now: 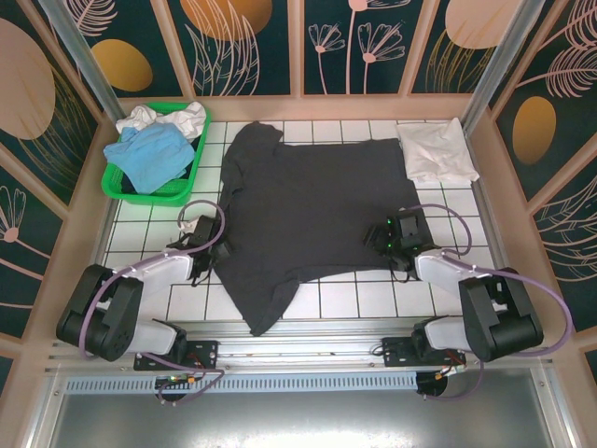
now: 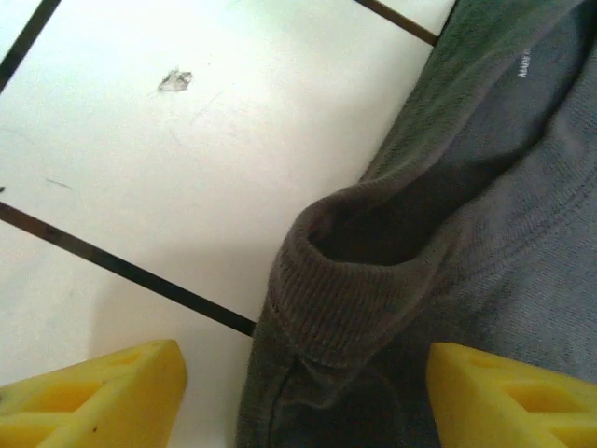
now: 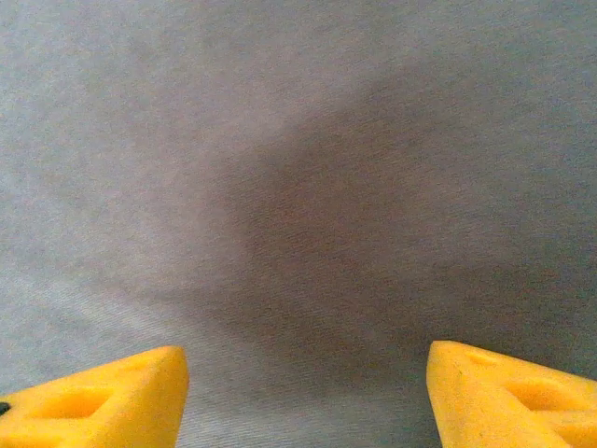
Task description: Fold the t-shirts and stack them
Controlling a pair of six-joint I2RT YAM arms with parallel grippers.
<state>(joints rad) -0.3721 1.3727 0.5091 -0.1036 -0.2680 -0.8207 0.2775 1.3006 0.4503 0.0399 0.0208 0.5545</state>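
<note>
Looking down at the tiled table [image 1: 140, 245], I've got the big black shirt [image 1: 308, 210] spread across the middle, its near end reaching toward the arms. Far left corner has the green basket [image 1: 117, 187] with a light blue shirt [image 1: 154, 154] and crumpled white shirts [image 1: 173, 119] in it. Another white shirt [image 1: 437, 149] lies folded-looking at the far right. My left gripper [image 2: 303, 373] is wide apart around the black shirt's collar [image 2: 345, 280], not pinching it. My right gripper [image 3: 308, 373] is wide too, over plain cloth.
</note>
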